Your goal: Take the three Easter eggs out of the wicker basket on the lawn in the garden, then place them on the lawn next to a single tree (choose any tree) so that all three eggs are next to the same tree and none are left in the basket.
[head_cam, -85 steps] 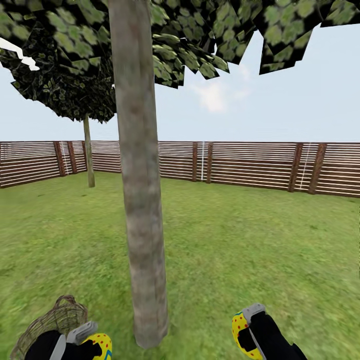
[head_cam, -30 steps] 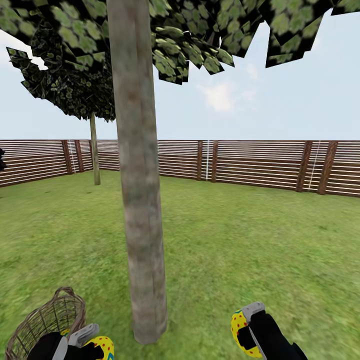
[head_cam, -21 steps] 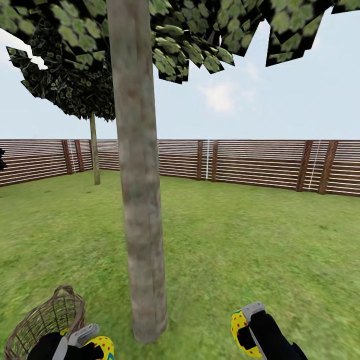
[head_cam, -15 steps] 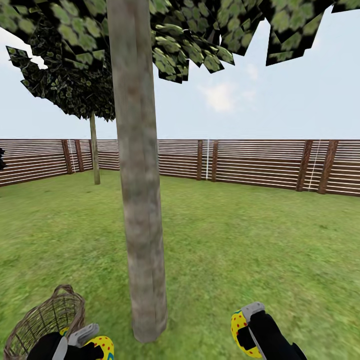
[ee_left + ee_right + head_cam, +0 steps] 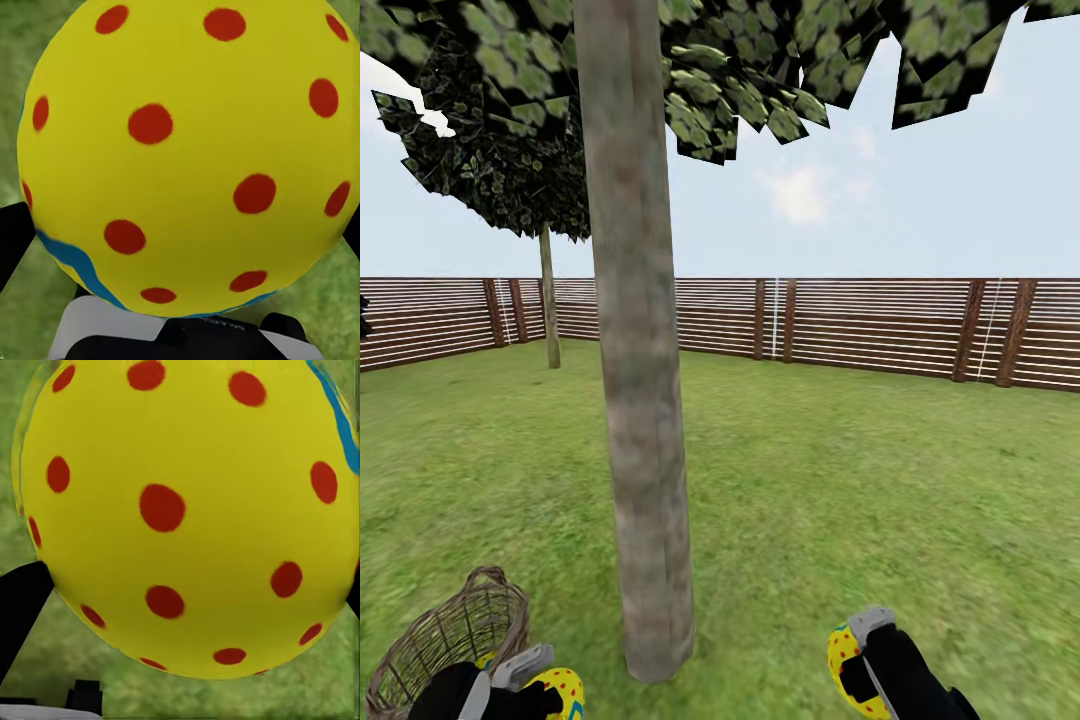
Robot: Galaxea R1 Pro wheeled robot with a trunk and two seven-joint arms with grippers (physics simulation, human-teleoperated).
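Head view, lower left corner: the left gripper (image 5: 545, 680) is closed around a yellow Easter egg (image 5: 563, 692) with red dots, its grey finger (image 5: 522, 664) lying over the egg's top. Left wrist view puts that same egg (image 5: 187, 157) right up against the lens, gripped at both sides by dark fingers (image 5: 13, 238), with a blue-green band along its lower edge and grass behind. At the lower right of the head view the right gripper (image 5: 857, 655) clamps a second egg (image 5: 844, 662); the right wrist view has this egg (image 5: 187, 517) held the same way, over grass. Just behind the left gripper, at the lower left edge, sits the wicker basket (image 5: 445, 640) on the lawn (image 5: 860, 480); whether an egg lies inside I cannot tell. Between the two grippers, slightly left of centre, the tree (image 5: 640, 400) rises with its base near both eggs. A wooden fence (image 5: 860, 330) crosses the middle of the frame, with a thin-trunked tree (image 5: 549, 300) at left
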